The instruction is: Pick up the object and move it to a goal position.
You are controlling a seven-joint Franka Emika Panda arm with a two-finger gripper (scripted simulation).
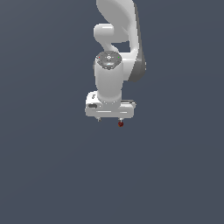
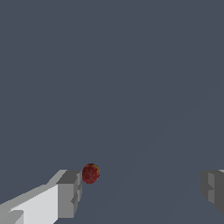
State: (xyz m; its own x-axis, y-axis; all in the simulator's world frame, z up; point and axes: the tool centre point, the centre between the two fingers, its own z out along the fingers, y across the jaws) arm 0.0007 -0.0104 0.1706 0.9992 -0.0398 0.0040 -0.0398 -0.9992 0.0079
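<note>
Item: tool point(image 1: 109, 119), white, on a single Panda arm, recorded pointing down over the surface point(image 1: 52, 175). Condition: jaws spread wide, nothing between them; in the wrist view one finger point(image 2: 68, 192) stood well apart from the other point(image 2: 213, 189).

Item: object point(image 2: 90, 173), a tiny dark red roundish lump, no markings legible. Location: right against the inner face of one finger in the wrist view, far off-centre in the gap; in the exterior view it point(image 1: 120, 124) showed just under the tool's end toward that view's right. Whether finger and object touched could not be told.

Handling note (judgement): the step in hand appeared to be the grasp. A sideways correction to centre the lump between the fingers before closing would serve best; closing as placed risked nudging or rolling so small and round a piece away.

Surface: uniform dark grey-blue, featureless. Room: no walls, edges or goal marker distinguishable.
</note>
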